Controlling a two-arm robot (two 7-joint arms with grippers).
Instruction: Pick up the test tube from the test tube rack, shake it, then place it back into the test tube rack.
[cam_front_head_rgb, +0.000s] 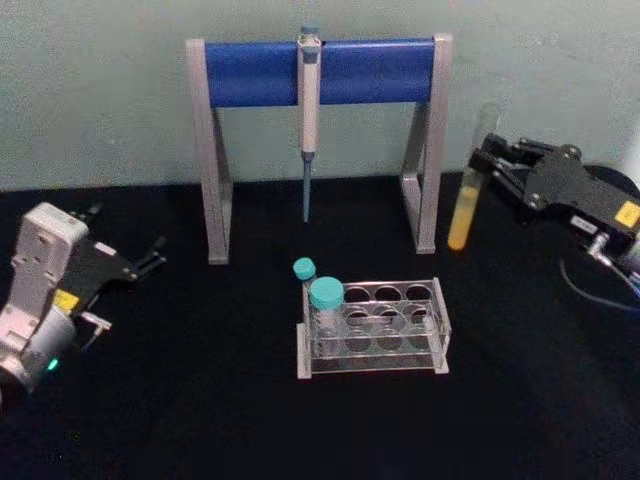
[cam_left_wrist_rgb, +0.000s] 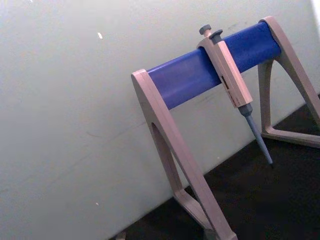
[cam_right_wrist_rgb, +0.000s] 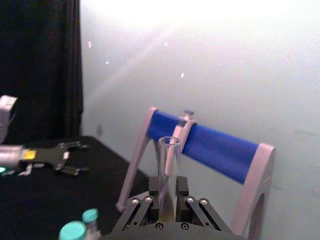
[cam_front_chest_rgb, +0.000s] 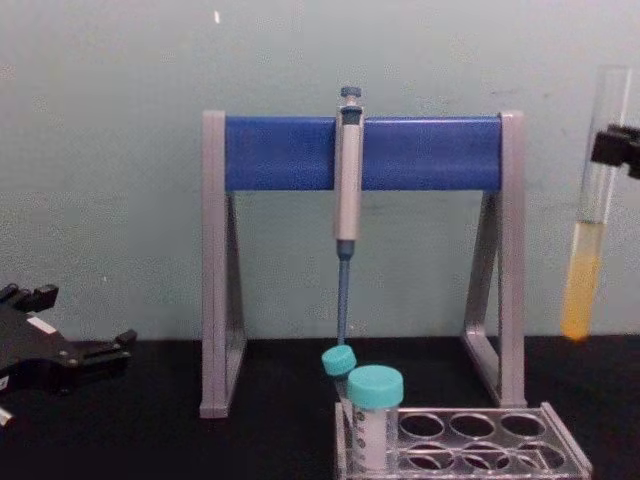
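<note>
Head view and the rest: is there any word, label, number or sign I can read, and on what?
No text reads anywhere.
Yellow sticker on the left gripper: too small to read.
Yellow tag on the right gripper, which holds the test tube: too small to read.
Pipette, dark side strip: blurred.

I see grey-and-blue pipette stand (cam_front_head_rgb: 250, 72) at back of black table (cam_front_head_rgb: 200, 420), pipette (cam_front_head_rgb: 310, 100) hanging mid-bar, two teal-capped vials (cam_front_head_rgb: 326, 295) just in front.

Test tube (cam_front_head_rgb: 463, 205): clear, uncapped, yellow liquid in its lower third; upright in the air over the tabletop's right rear. Test tube rack (cam_front_head_rgb: 380, 350): clear, round-holed, mid-tabletop.
</note>
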